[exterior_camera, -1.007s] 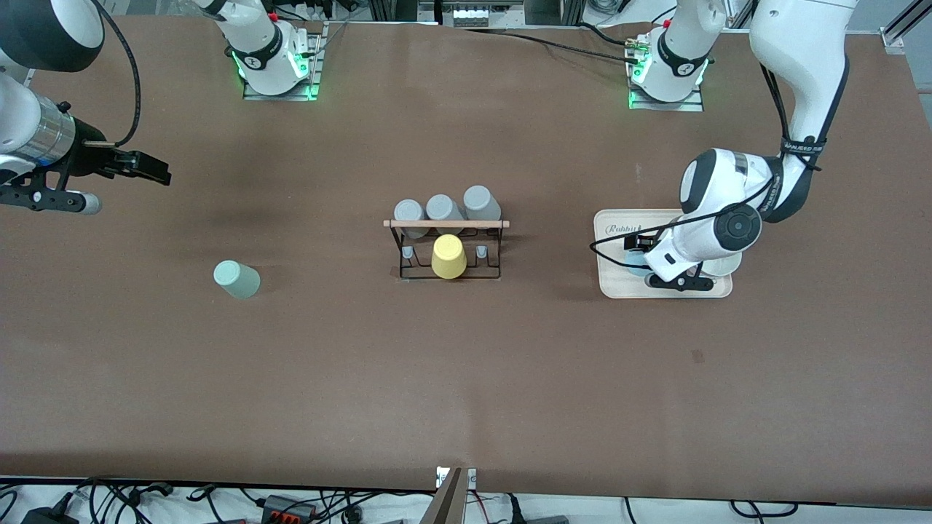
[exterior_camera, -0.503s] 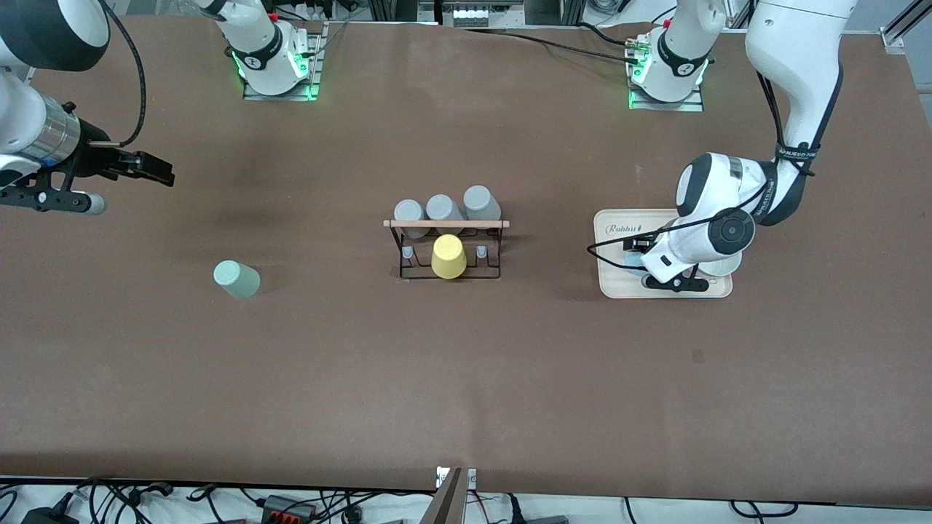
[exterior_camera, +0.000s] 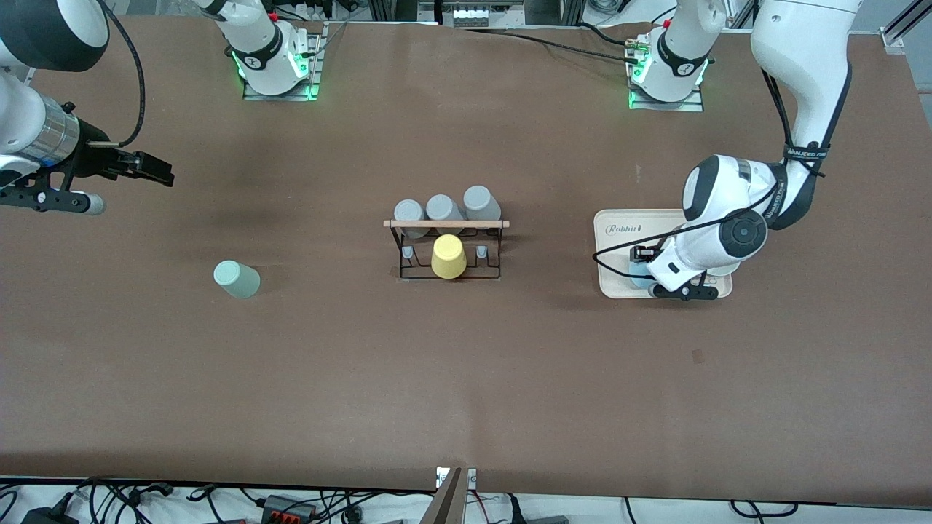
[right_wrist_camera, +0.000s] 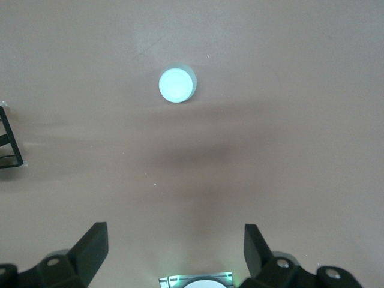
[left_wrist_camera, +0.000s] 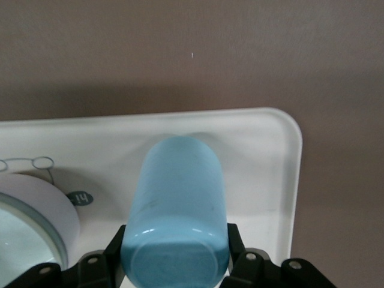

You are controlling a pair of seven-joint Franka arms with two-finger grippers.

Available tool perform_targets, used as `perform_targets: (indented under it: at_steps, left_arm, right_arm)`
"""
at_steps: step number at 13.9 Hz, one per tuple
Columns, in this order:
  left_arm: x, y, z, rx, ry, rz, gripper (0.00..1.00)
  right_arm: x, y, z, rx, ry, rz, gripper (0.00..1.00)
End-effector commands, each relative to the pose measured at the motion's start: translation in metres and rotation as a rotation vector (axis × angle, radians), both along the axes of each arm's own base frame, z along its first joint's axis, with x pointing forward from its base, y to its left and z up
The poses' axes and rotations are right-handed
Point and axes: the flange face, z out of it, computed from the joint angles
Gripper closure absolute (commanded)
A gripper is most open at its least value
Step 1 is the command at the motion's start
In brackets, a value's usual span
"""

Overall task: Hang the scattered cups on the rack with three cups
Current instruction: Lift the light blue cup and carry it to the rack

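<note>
The light blue cup [left_wrist_camera: 177, 198] stands mouth down in the cream tray [left_wrist_camera: 264, 156], closed end toward the wrist camera. My left gripper [left_wrist_camera: 175, 249] is shut on it, one black finger [left_wrist_camera: 117, 247] on each flank. From the front, the left gripper [exterior_camera: 642, 263] is low over the tray [exterior_camera: 619, 287] and hides most of the blue cup [exterior_camera: 638, 275]. The mint green cup [exterior_camera: 236, 279] stands mouth down toward the right arm's end. My right gripper [exterior_camera: 149, 169] hangs open over bare table there, with the mint cup [right_wrist_camera: 177, 84] in its wrist view. The rack [exterior_camera: 446, 224] is at the table's middle.
A yellow cup [exterior_camera: 448, 256] hangs on the rack's nearer row. Three grey cups [exterior_camera: 440, 208] sit on its farther row. A white round dish [left_wrist_camera: 36, 210] shares the tray beside the blue cup. One corner of the rack [right_wrist_camera: 9, 144] shows in the right wrist view.
The left gripper has closed on the light blue cup, and its wrist has shifted slightly over the tray. The right arm has barely moved.
</note>
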Motion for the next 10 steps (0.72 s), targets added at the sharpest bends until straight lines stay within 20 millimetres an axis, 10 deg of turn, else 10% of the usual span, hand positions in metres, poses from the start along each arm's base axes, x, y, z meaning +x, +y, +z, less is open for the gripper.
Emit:
perform_targets:
  at_steps: [1,6,10]
  left_arm:
    - [0.033,-0.015,0.072,-0.017,-0.014,0.002,0.64]
    - [0.053,-0.114,0.184,-0.061,-0.140,-0.149,0.64]
    - [0.017,-0.216,0.211,-0.092,-0.187,-0.278,0.64]
  right_arm:
    - [-0.007,-0.003,0.001,0.003,0.007,0.037,0.00]
    - [-0.010,0.002,0.001,0.003,0.016,0.049,0.00]
    - [-0.011,0.003,0.001,0.003,0.030,0.049,0.00]
